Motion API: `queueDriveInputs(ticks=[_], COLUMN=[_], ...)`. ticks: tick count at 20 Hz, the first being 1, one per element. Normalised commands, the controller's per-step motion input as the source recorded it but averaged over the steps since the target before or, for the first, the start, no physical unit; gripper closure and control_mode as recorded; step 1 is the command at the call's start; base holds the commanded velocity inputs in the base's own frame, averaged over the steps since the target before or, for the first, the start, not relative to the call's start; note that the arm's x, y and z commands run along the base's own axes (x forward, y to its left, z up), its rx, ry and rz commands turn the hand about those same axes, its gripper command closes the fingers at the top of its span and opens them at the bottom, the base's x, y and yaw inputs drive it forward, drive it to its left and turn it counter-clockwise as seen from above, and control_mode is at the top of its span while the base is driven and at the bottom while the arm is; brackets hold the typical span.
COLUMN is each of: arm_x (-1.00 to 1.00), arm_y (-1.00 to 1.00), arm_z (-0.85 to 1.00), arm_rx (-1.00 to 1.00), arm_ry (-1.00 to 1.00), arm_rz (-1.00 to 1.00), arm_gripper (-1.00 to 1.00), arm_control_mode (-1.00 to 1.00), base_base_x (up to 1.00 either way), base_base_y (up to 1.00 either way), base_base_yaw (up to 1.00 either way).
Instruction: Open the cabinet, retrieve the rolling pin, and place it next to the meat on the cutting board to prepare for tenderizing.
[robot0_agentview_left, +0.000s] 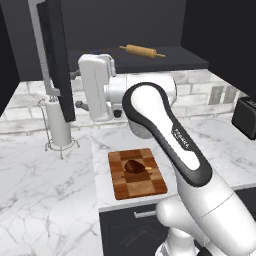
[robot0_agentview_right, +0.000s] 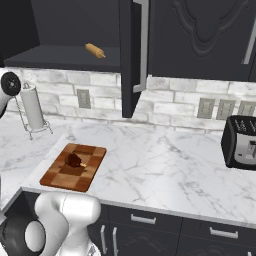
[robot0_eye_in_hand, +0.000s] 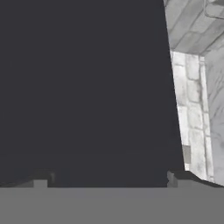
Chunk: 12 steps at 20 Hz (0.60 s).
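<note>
— What sits closest?
— The cutting board (robot0_agentview_right: 73, 167) on the white counter (robot0_agentview_right: 165, 165), with the meat (robot0_agentview_right: 74, 160) on top.
— And the gripper (robot0_eye_in_hand: 109, 178)?
— Its fingers are spread wide, holding nothing, right by a dark cabinet (robot0_agentview_right: 200, 35) door.
— Where's the rolling pin (robot0_agentview_left: 142, 51)?
— Far back, lying on the shelf inside the open cabinet.

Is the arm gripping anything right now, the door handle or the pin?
Nothing is held. In the hand view the gripper has its jaws wide apart with mostly a dark surface ahead. The rolling pin lies on the shelf of the cabinet.
</note>
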Motion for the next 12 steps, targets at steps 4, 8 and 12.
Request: queueDriveInputs(ticks=[4, 8, 12], arm_x=[-0.18, -0.12, -0.03], arm_y=[0.95, 0.86, 0.5], arm_z=[0.0, -0.08, -0.13], arm_rx=[-0.1, -0.11, -0.15], arm_ry=[0.01, 0.0, 0.0], arm_rz=[0.01, 0.0, 0.0], arm_gripper=[-1.0, -1.0, -1.0], arm_control_mode=[-1.0, -1.0, -1.0], base_base_x=[0.0, 0.0, 0.0], base_base_y=[0.0, 0.0, 0.0], base_base_yaw=[0.0, 0.0, 0.0])
